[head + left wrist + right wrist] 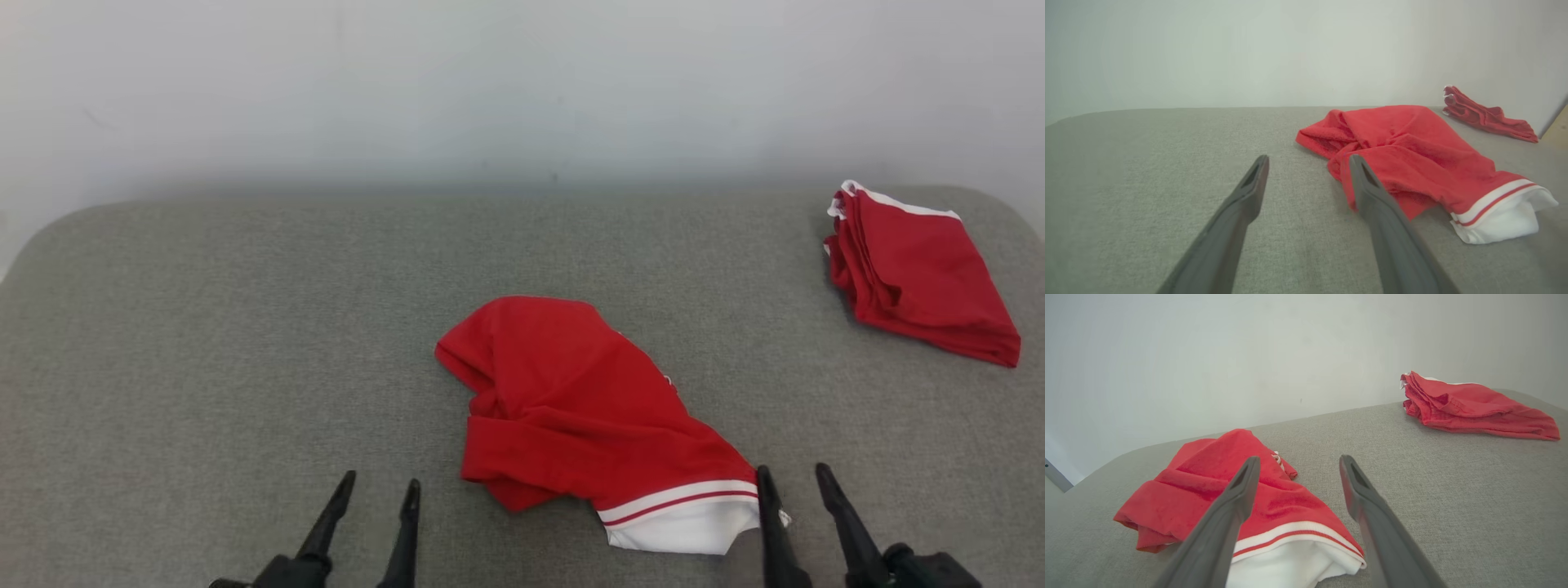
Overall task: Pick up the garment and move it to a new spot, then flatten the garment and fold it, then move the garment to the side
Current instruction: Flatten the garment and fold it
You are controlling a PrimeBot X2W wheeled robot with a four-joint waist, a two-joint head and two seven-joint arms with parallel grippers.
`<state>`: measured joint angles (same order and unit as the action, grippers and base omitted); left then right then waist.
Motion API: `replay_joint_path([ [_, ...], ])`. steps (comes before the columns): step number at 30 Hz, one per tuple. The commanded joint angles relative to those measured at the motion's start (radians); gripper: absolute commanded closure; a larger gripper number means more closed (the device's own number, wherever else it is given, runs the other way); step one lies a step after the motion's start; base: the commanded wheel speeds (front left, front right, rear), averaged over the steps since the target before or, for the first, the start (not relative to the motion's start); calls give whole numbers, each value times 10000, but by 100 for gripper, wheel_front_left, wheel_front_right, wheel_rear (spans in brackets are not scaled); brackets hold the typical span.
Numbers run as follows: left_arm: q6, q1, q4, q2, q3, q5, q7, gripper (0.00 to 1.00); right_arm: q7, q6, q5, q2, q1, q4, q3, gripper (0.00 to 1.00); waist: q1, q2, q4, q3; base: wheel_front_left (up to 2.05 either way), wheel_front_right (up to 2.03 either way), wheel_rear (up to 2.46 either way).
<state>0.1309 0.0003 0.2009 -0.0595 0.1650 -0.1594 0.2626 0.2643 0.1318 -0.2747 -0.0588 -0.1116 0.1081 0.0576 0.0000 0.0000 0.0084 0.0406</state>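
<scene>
The red garment lies in a crumpled heap near the middle of the grey fabric-covered table, a little to the right of centre and toward the near edge. Its far end is a rounded red mound. Its near right end finishes in a white band edged with a thin red stripe, and that end puffs up a little from the tabletop. The cloth is bunched and folded over itself along its left side.

The left gripper sits low at the near left, its two dark fingers spread apart with only bare grey fabric between them. It is just left of the heap and not touching it. The right gripper is at the near right, fingers likewise apart and clamped on nothing. Its inner finger stands right against the right edge of the white band. From where I stand I cannot tell whether it actually touches the cloth.

Well apart from all this, at the far right corner of the table, a second red garment lies folded into a flat stack, with a strip of white trim showing along its far edge. Behind the table rises a plain pale wall.
</scene>
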Motion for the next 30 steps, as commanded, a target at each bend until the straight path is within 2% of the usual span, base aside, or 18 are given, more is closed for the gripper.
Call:
replay_joint_path([
  [1,-12,-296,169,-124,243,82,29,0,-4,-19,272,53,53,-73,148,0,0,0,-239,235,0,0,0],
  [4,-12,-676,652,-295,849,38,29,0,-4,-19,520,74,94,-110,404,0,0,0,-451,407,0,0,0],
  [9,-12,-1300,1571,-535,1446,-90,29,0,-4,-19,276,86,257,1,770,0,0,0,-812,620,0,0,0],
  [21,-12,-2441,3305,-828,1709,-455,29,0,-4,-19,219,86,611,112,1104,0,0,0,-1501,840,0,0,0],
  [22,-12,-2494,3390,-837,1736,-509,29,12,-4,-19,210,86,601,110,1114,0,0,0,-1510,838,0,0,0],
  [23,-12,-2549,3476,-856,1754,-551,29,55,-4,-19,216,86,581,126,1149,0,0,0,-1513,836,0,0,0],
  [24,-12,-2582,3584,-856,1773,-624,29,85,-4,-19,219,87,573,129,1179,0,0,0,-1509,834,0,0,0],
  [25,-12,-2638,3619,-848,1782,-718,29,100,-4,-19,198,87,562,129,1201,0,0,0,-1489,830,0,0,0],
  [30,-12,-2694,3217,-937,1659,-947,29,100,-4,-19,52,86,500,51,1185,0,0,0,-1160,757,0,0,0],
])
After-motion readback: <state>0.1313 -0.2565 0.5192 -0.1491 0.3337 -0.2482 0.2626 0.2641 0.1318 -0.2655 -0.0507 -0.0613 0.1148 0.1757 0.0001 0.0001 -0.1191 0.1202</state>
